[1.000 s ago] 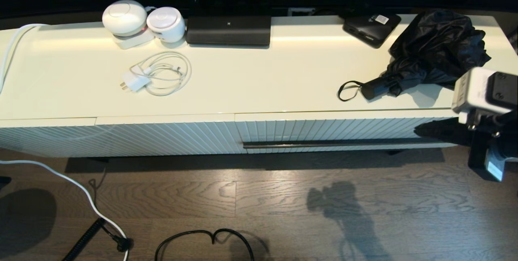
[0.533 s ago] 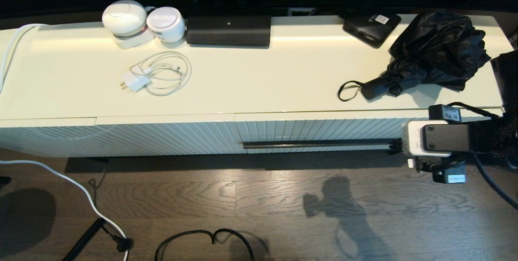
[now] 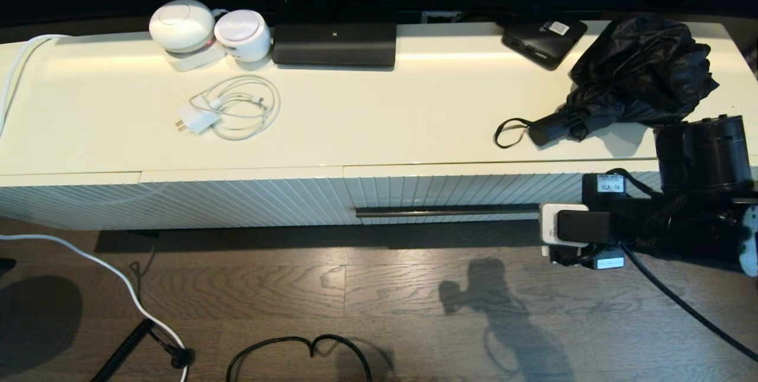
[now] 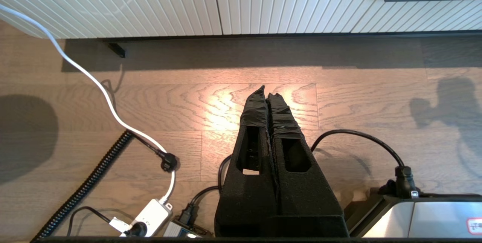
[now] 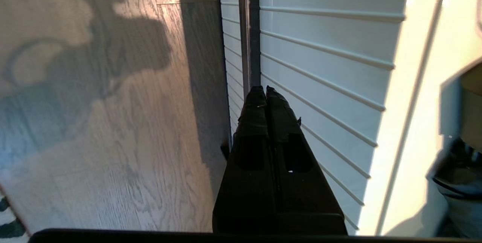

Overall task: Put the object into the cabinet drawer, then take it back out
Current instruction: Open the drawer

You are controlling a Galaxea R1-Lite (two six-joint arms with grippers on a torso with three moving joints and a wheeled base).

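Umbrella point(image 3: 633, 74) lies on the cabinet top point(image 3: 379, 121), upper right of the head frame, handle and wrist loop pointing left, beside a flat black box point(image 3: 543, 40). Drawer point(image 3: 474, 192) is closed, ribbed front flush. Right pincer point(image 5: 266, 91) is clenched, empty, tips right at the dark handle bar point(image 3: 444, 211) near its right end; contact can't be confirmed. Left pincer point(image 4: 266, 91) is clenched, empty, parked low over the wood floor point(image 4: 150, 103) in front of the cabinet.

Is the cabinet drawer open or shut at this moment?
Shut. The cabinet drawer front sits flush with the neighbouring ribbed panel, and the umbrella lies on top.
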